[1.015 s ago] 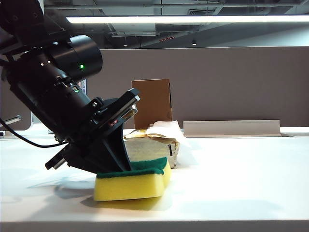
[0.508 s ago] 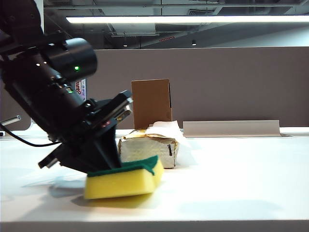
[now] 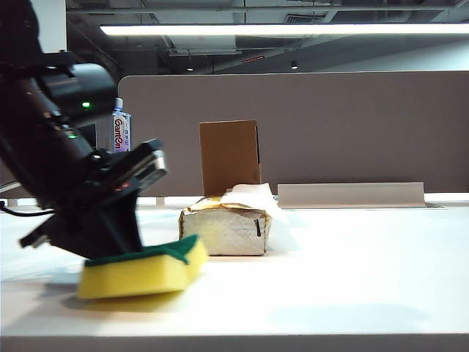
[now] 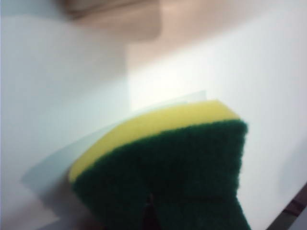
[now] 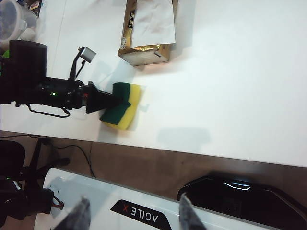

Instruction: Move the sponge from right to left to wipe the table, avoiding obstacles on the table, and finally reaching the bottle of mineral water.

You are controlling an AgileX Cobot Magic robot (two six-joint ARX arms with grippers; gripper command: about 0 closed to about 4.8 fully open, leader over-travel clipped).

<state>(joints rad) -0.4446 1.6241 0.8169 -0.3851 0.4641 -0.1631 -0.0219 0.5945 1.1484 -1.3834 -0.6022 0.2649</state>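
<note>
- Left gripper [image 3: 135, 246] low over the table [image 3: 352, 279] on the left side of the exterior view, fingers pinched tight into the green scouring top of the sponge [image 3: 139, 268].
- Sponge: yellow foam with dark green layer, lying on the tabletop near the front edge, slightly tilted, its far-right corner just in front of and left of the tissue pack [image 3: 226, 229]; can't tell if they touch, looks like a small gap.
- Left wrist view: sponge [image 4: 168, 167] fills the lower frame, green layer puckered into a crease where the jaws bite it, white table [image 4: 268, 72] around it; gripper fingers themselves barely show.
- Tissue pack: whitish-grey with gold top, white tissue sticking out, sits mid-table.
- Brown cardboard box [image 3: 230, 156] upright behind the tissue pack.
- Bottle of mineral water [image 3: 121, 130] at the back left, white cap and red lettering on the label, partly hidden behind the left arm.
- Right gripper [image 5: 132, 214] held high off the table past its front edge, fingers [image 5: 80, 214] apart, nothing between them.
- Right wrist view looks down on the table [image 5: 240, 86], left gripper [image 5: 108, 101] clamped on the sponge [image 5: 123, 111], tissue pack [image 5: 146, 31] beyond it.
- Clear cup-like container [image 5: 14, 21] at the corner of the right wrist view, blurry.
</note>
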